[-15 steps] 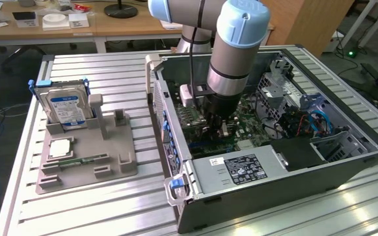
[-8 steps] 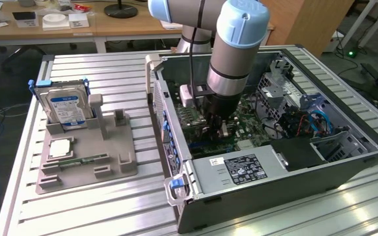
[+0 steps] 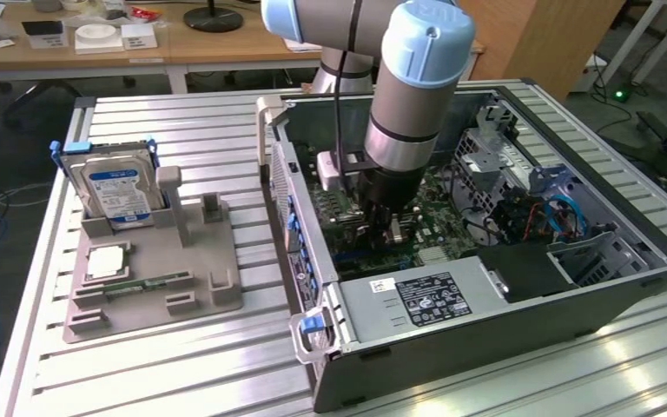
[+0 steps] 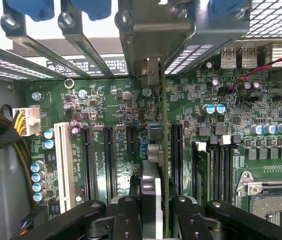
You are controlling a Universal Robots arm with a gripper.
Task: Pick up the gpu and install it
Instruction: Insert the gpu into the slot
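Observation:
My gripper [image 3: 387,228] reaches down inside the open computer case [image 3: 611,287], just above the green motherboard [image 3: 432,221]. In the wrist view the gripper [image 4: 155,212] is shut on the gpu [image 4: 156,145], which I see edge-on as a thin upright card between the two black fingers [image 4: 127,216]. The card runs lengthwise over the motherboard [image 4: 121,105], between two long black expansion slots [image 4: 109,160] [image 4: 176,155]. Its metal bracket end [image 4: 150,75] sits close to the case's rear slot openings. Whether its edge touches a slot I cannot tell.
On the exterior view's left, a grey fixture [image 3: 194,295] holds a blue-labelled hard drive [image 3: 117,193], a flat chip [image 3: 104,261] and a green memory stick [image 3: 148,282]. The power supply [image 3: 426,300], cables [image 3: 554,217] and case walls crowd the arm. A white slot [image 4: 63,165] lies beside the black ones.

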